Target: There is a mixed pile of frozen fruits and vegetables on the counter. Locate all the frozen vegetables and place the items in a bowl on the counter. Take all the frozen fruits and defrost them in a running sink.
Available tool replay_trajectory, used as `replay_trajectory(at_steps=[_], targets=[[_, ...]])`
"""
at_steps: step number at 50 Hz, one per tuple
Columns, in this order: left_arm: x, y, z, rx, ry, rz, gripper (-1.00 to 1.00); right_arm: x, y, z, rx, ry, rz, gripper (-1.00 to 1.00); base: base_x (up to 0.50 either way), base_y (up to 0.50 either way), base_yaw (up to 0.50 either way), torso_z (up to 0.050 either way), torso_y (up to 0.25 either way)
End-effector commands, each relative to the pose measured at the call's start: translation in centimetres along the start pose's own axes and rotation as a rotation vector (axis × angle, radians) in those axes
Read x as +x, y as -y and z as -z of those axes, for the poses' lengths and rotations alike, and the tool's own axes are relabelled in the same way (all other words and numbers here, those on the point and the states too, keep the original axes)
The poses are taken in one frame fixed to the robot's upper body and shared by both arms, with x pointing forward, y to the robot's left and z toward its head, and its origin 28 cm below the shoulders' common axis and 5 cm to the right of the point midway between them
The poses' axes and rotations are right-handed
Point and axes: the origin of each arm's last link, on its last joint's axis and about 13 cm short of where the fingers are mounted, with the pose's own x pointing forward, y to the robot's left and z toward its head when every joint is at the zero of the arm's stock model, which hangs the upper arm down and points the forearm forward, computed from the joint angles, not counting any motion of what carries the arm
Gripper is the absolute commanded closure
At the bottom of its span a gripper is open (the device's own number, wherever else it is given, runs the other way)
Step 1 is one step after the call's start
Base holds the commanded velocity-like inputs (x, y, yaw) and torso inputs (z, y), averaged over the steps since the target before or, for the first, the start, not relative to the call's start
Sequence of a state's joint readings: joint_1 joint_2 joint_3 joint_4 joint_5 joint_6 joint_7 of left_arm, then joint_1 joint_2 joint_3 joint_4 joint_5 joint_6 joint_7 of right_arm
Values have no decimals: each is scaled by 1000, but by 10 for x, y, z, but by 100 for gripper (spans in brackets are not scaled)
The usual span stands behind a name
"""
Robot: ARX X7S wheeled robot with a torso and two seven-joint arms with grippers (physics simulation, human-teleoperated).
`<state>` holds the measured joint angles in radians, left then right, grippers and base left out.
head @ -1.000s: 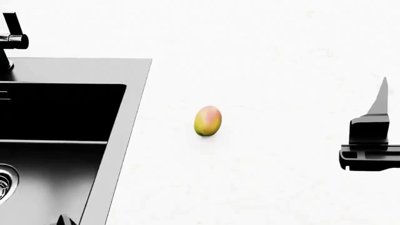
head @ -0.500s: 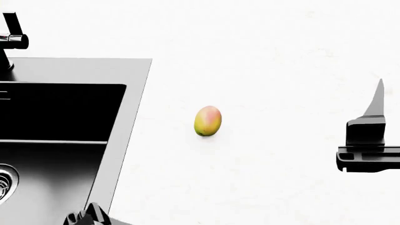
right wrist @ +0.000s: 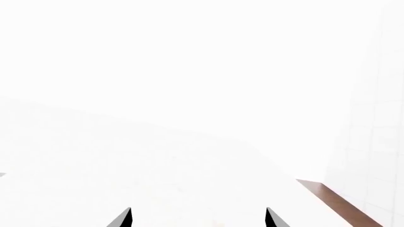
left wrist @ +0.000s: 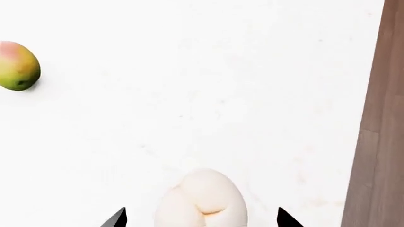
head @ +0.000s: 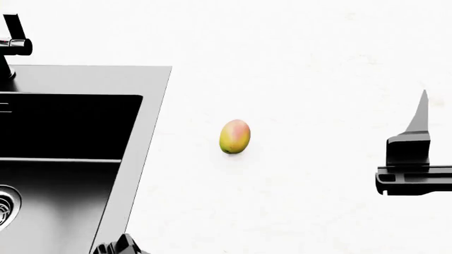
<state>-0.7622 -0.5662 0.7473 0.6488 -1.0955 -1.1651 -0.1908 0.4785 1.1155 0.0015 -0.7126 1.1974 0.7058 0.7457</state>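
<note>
The left end effector (left wrist: 200,218) is spread wide, its two dark fingertips (left wrist: 115,218) standing on either side of the cream-white lobed ball (left wrist: 202,198), which lies on the white desk (left wrist: 208,94) between them; whether either tip touches it is hard to judge. The mango (left wrist: 18,65) rests well off to one side of this end effector, apart from the ball. In the head view the mango (head: 234,136) sits on the desk between the black sink (head: 63,153) and the right end effector (head: 416,153). That right end effector (right wrist: 197,218) is also parted, with nothing between its tips.
</note>
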Motion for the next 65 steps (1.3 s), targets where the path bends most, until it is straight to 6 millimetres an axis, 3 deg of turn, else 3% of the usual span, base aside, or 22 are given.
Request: replay_trajectory(at_steps=[1, 17, 18, 31, 40, 46, 49, 56, 65], targets=[[12, 4, 8, 12, -48, 37, -100, 0, -1, 0, 22, 18, -2, -100, 0, 0, 0, 0, 0], [20, -2, 9, 57, -48, -32, -100, 1, 0, 1, 27, 18, 0, -100, 0, 0, 0, 0, 0], [19, -3, 7, 67, -36, -74, 100, 1, 0, 1, 27, 18, -1, -100, 0, 0, 0, 0, 0], [9, -1, -8, 49, 7, -129, 100, 1, -1, 1, 26, 17, -1, -100, 0, 0, 0, 0, 0], [-20, -15, -31, 51, 119, -354, 100, 1, -2, 0, 26, 19, -4, -100, 0, 0, 0, 0, 0], [-45, -34, -39, -107, 169, -507, 100, 5, -4, -3, 74, 17, 12, -100, 0, 0, 0, 0, 0], [-53, -44, -36, -149, 190, -584, 100, 5, -14, 1, -42, -7, -88, -100, 0, 0, 0, 0, 0], [-55, -53, -26, -226, 167, -737, 100, 7, -23, 6, -39, -56, -174, -100, 0, 0, 0, 0, 0], [-74, -67, -33, -244, 210, -837, 100, 24, -47, 3, 163, -101, -257, -100, 0, 0, 0, 0, 0]])
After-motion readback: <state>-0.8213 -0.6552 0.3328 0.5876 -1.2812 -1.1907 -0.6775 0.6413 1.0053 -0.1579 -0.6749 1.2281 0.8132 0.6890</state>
